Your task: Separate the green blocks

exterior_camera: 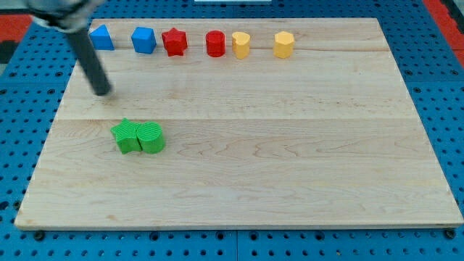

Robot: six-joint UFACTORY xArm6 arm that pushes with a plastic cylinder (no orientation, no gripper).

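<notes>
Two green blocks touch side by side at the board's left middle: a green star-shaped block (126, 135) on the left and a green cylinder (151, 137) on the right. My tip (104, 92) rests on the board up and to the left of the green pair, apart from it by about a block's width. The dark rod slants up to the view's top left corner.
A row of blocks lies along the top edge: a blue triangular block (101, 37), a blue block (143, 40), a red star (174, 42), a red cylinder (215, 43), a yellow block (241, 45) and a yellow hexagon (283, 44). The wooden board (290, 145) lies on a blue pegboard.
</notes>
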